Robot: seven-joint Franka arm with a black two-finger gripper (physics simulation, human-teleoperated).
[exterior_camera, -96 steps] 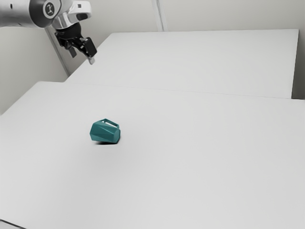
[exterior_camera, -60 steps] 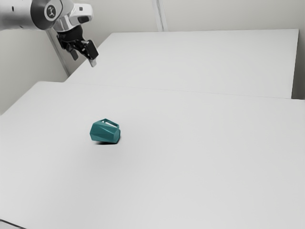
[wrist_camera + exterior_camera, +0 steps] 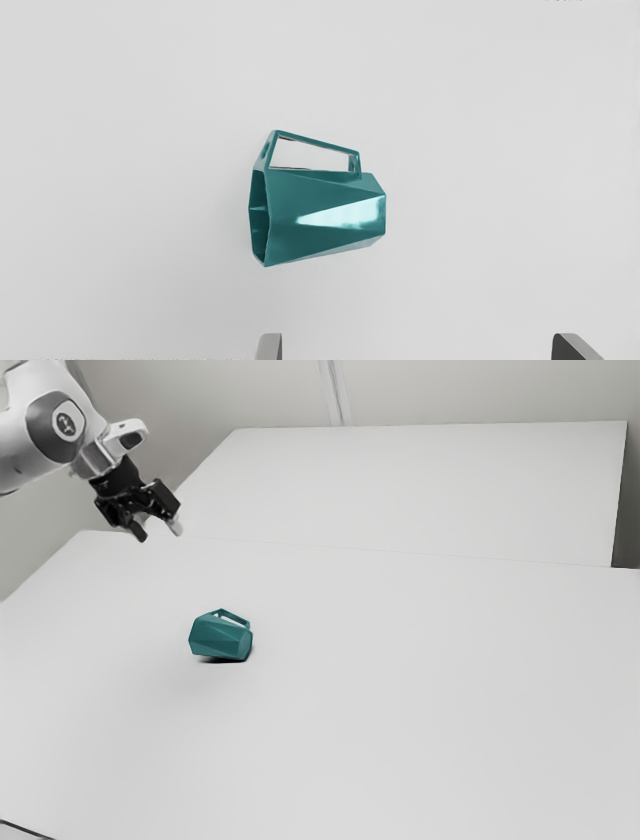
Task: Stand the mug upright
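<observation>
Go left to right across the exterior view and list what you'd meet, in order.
Thin dark line at the bottom corner → black gripper → teal mug on its side → wall strip.

The wrist view's edge crops both fingers [image 3: 270, 347].

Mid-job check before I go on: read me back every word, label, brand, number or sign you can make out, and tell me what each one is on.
No readable text.
Round badge on the arm, exterior view: a dark mark on a pale disc, too small to read as a letter or logo.
Mug: none on the sides that show.
Table: none that I can see.
</observation>
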